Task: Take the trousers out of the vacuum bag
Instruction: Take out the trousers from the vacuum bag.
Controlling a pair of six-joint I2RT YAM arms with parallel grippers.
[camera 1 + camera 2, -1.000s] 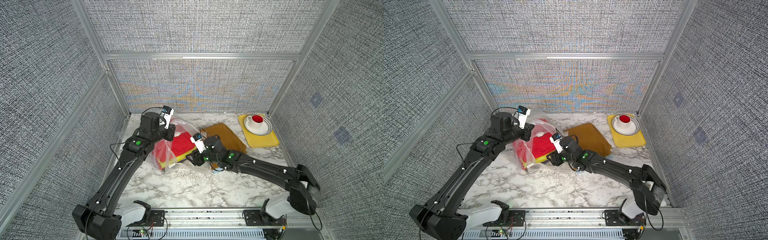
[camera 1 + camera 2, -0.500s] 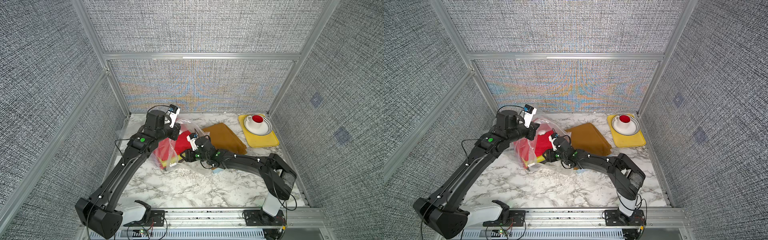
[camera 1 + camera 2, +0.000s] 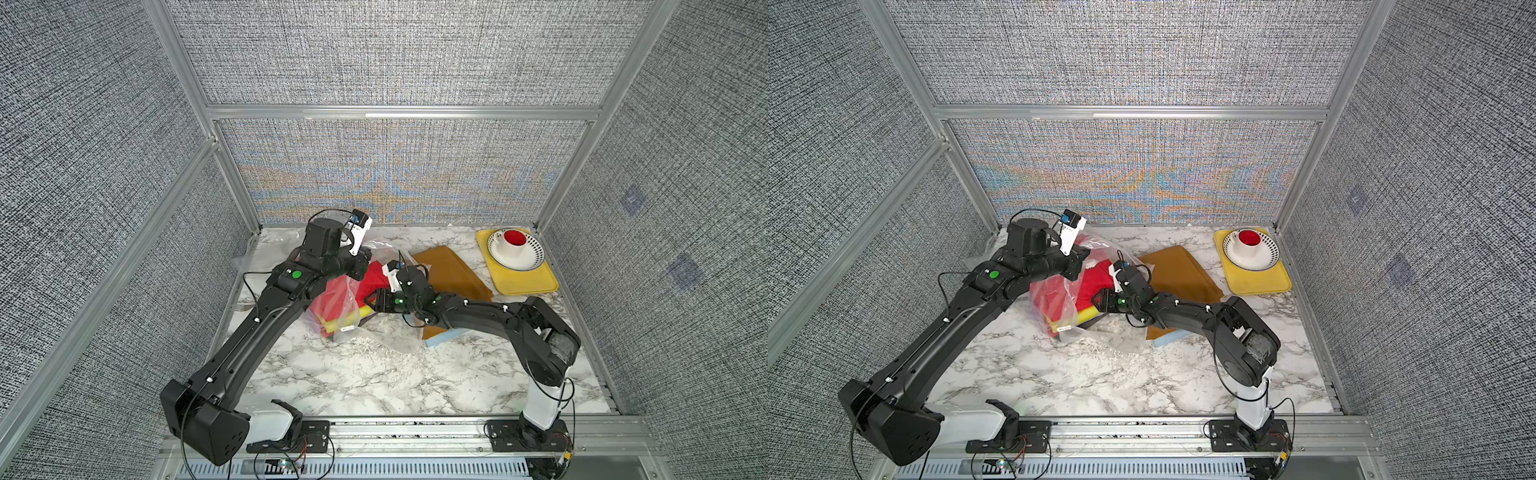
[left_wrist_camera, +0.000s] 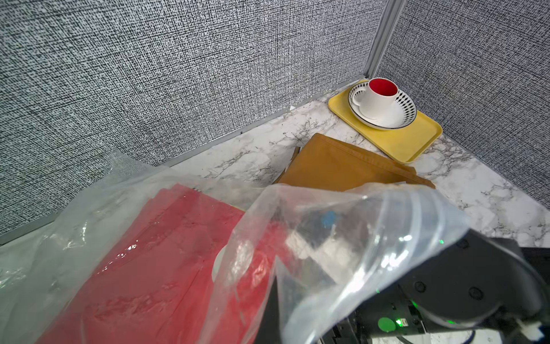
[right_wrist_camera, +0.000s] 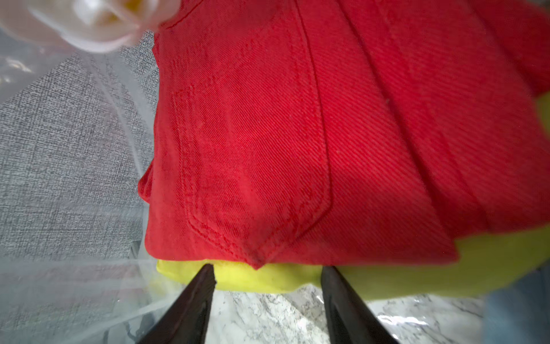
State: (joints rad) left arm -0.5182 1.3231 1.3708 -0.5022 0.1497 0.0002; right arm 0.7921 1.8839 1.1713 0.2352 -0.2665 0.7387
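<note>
One vacuum bag (image 3: 392,338) lay on the counter (image 3: 374,386). Trousers showed inside it, a red pair (image 5: 297,134) over a yellow pair (image 5: 387,283). Two lay outside, a mustard pair (image 3: 451,266) and a light blue pair (image 3: 441,338). The left fingers (image 3: 360,269), pressed together, pinched the bag's raised edge. The right fingers (image 5: 193,303) stood spread at the yellow pair.

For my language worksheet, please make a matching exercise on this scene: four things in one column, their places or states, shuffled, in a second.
1. red trousers
2. mustard trousers
3. cup
4. right gripper

a. in a bowl on the yellow tray
b. inside the vacuum bag
c. jaws open, at the yellow trousers
d. on the table, outside the bag

Pairs: 1-b, 2-d, 3-a, 4-c
</note>
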